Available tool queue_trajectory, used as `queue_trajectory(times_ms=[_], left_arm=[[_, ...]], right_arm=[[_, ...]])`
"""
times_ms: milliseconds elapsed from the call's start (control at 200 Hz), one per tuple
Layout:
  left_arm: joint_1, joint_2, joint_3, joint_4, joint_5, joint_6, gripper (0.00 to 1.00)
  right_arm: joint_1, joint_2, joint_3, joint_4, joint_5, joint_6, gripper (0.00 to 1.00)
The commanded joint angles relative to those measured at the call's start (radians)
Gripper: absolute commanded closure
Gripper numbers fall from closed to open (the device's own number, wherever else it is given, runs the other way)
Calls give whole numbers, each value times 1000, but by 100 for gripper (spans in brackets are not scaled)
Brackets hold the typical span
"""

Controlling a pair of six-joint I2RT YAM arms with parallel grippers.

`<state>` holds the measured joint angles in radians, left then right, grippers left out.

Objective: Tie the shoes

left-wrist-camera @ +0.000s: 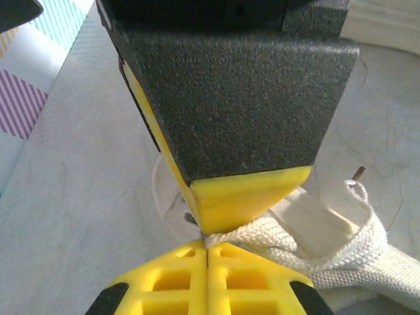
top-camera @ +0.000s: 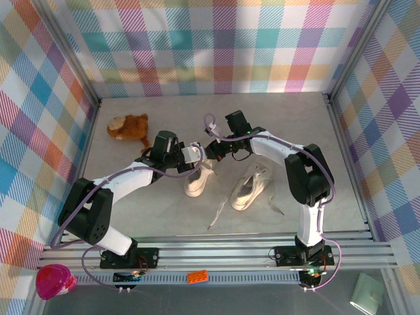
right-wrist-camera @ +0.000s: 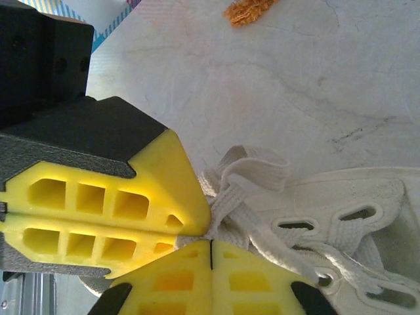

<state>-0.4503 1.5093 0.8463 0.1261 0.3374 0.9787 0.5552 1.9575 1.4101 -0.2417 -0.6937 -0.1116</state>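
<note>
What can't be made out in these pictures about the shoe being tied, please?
Top view: any knot on the worked shoe, covered by the left tool and right tool.
Left wrist view: where the lace runs, cut off at the lower right edge.
Right wrist view: the shoe's far end, cut off at the right edge.

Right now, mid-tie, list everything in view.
Cream canvas low-top sneakers: two, cream, mid-table, second on the right.
White woven laces: white, one sneaker's pinched, other's trailing on table.
Brown plush toy: one, brown, table's far left.
Grey marbled table: one, grey, plaid walls around.
Pink round object: one, pink, near-left corner.
Orange brick: one, orange, near rail.
Left claw: yellow-black, shut on laces.
Right claw: yellow-black, shut on laces.
</note>
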Motion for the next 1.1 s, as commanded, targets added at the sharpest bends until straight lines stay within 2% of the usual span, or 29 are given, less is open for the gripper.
queue_trajectory(times_ms=[0, 375, 655, 680, 720, 770, 865, 925, 1010, 1095], left_arm=[[-7, -56, -30, -18, -19, 35, 100], [-8, -124, -72, -114, -38, 66, 100], [-37, -100, -47, -144, -43, 47, 100], [-37, -99, -43, -140, -45, 34, 90], [-37, -104, -42, -121, -57, 1, 69], [-37, -123, -51, -79, -79, -49, 59], [-29, -179, -82, -6, -135, -170, 52], [-6, -217, -85, -1, -148, -281, 50], [42, -258, -57, -63, -158, -504, 49], [98, -274, -33, -146, -150, -670, 48]], right_arm=[[-10, 12, 32, -16, -22, 40, 100], [-35, 11, 16, 1, -47, 58, 100], [-36, 18, 22, 0, -53, 52, 100], [-35, 20, 24, -6, -53, 48, 100], [-35, 20, 29, -15, -51, 39, 100], [-35, 20, 31, -25, -47, 30, 100], [-35, 19, 34, -41, -41, 22, 100], [-35, 21, 35, -51, -36, -14, 100], [-35, 24, 41, -61, -32, -25, 100], [-34, 27, 44, -64, -27, -29, 100]])
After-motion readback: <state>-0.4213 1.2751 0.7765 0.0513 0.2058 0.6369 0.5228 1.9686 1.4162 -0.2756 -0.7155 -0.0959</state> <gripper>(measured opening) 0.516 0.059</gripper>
